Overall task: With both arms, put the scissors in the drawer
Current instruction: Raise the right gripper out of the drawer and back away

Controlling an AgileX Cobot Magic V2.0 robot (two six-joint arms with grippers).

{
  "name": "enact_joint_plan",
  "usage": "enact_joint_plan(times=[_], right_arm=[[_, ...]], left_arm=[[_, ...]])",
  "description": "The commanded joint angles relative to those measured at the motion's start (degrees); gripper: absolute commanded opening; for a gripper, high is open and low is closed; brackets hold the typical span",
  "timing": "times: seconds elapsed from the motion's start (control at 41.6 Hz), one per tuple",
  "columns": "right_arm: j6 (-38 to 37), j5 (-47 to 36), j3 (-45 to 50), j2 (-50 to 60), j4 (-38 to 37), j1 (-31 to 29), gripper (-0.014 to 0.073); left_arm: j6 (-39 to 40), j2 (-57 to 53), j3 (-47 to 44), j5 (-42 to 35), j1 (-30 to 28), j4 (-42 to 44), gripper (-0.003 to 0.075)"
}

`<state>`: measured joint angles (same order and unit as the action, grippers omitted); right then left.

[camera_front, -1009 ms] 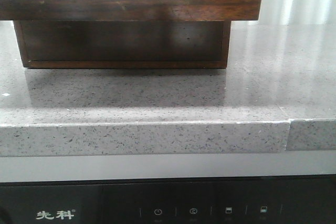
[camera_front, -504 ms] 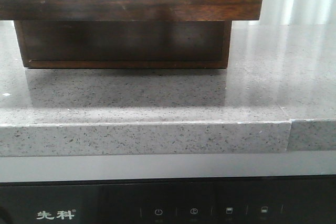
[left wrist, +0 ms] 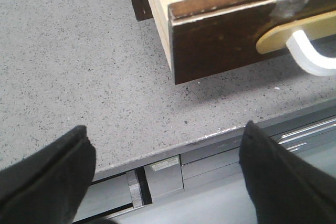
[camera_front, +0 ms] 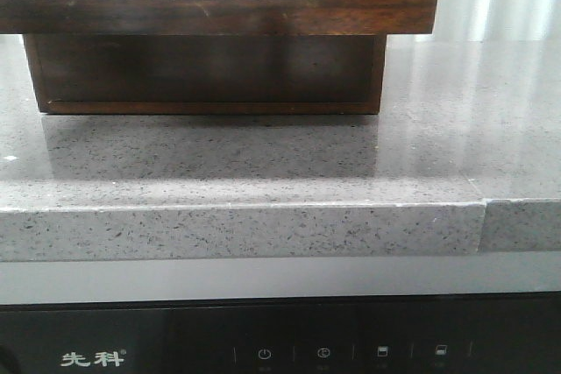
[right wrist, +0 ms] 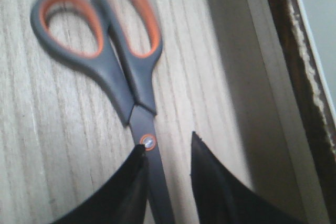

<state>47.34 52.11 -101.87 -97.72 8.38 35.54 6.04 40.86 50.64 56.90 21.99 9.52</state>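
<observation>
Grey scissors (right wrist: 113, 72) lie flat on the pale drawer (right wrist: 47, 145) floor, loops pointing away from the right gripper (right wrist: 165, 182), whose slightly parted fingers straddle the blades. Left gripper (left wrist: 163, 174) is spread wide.

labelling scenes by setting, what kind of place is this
Most likely a kitchen, real or mock-up: a speckled grey stone countertop sits above a black appliance panel with touch icons, and a wooden drawer stands on the counter.
</observation>
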Motion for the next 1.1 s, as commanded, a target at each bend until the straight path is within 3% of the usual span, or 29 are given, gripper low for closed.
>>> enact_joint_plan(times=[0.0, 0.096, 0.312, 0.649, 0.889, 1.081], right_arm=[[-0.14, -3.19, -1.65, 2.77, -0.01, -0.02, 0.035], [-0.5, -3.45, -1.65, 2.77, -0.08, -0.02, 0.0409], [-5.42, -2.72, -1.65, 6.45, -0.46, -0.08, 0.0402], [-27.83, 6.74, -0.13, 18.4, -0.6, -6.3, 0.0402], [-36.65, 6.09, 13.2, 30.25, -0.6, -14.6, 0.0402], [-36.85, 6.67, 24.05, 40.75, -1.79, -17.97, 0.0402]], left_arm=[[0.61, 0.26, 1.89, -3.62, 0.49, 0.57, 0.0544], [0.61, 0.26, 1.89, -3.62, 0.49, 0.57, 0.0544], [0.61, 0.26, 1.89, -3.62, 0.49, 0.57, 0.0544], [0.61, 0.26, 1.89, -3.71, 0.49, 0.57, 0.0544], [0.61, 0.26, 1.89, -3.71, 0.49, 0.57, 0.0544], [0.61, 0.26, 1.89, -3.71, 0.49, 0.57, 0.0544]])
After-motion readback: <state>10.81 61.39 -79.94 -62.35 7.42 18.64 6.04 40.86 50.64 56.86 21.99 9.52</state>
